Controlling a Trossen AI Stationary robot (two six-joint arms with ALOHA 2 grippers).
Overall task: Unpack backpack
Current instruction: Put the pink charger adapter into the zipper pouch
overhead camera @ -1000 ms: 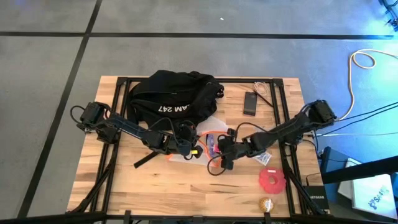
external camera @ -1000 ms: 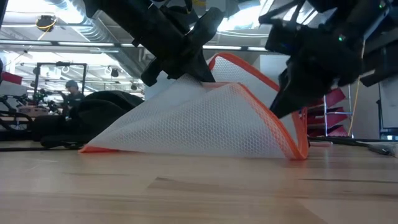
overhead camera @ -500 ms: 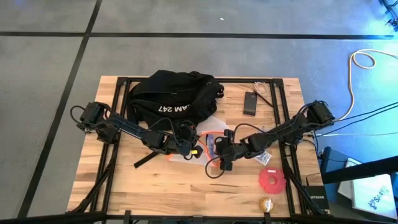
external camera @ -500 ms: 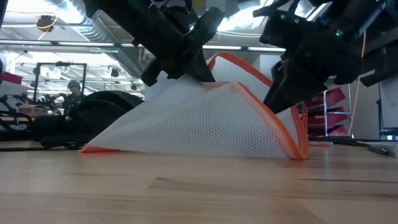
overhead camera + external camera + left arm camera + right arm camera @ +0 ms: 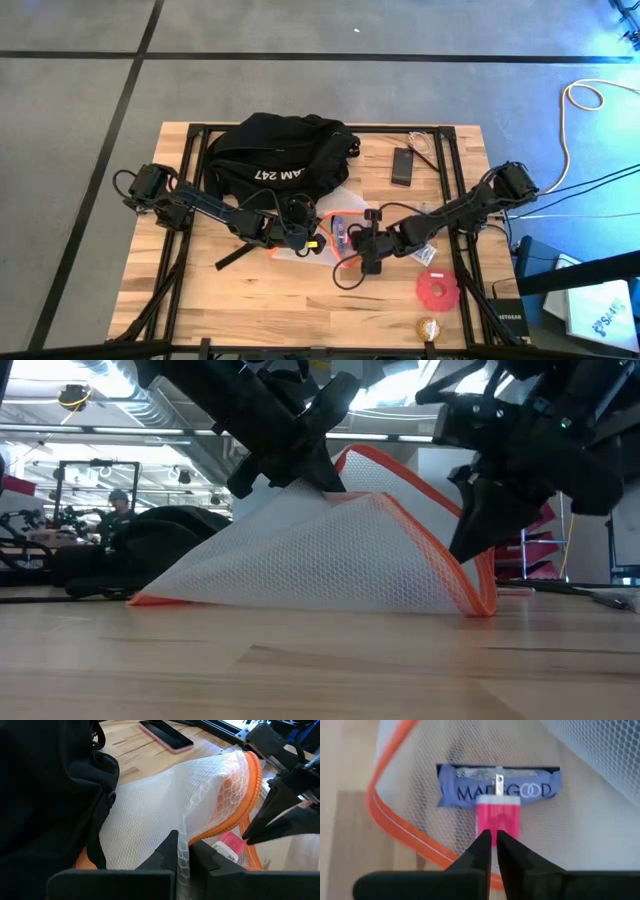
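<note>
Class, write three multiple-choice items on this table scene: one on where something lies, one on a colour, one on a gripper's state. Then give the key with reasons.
1. Where does the flat dark phone lie on the wooden table?
A. beside the large black fabric backpack
B. inside the white mesh pouch
C. on the red ring

2. What colour is the mesh pouch's trim?
A. green
B. orange
C. blue

3. How does the left gripper stand?
A. wide open above the phone
B. shut on the backpack strap
C. shut on the mesh pouch

Key: 1 A, the high view shows the phone on bare wood next to the backpack. 2 B, an orange band edges the mesh in the low view. 3 C, the left wrist view shows mesh pinched between its fingers.
</note>
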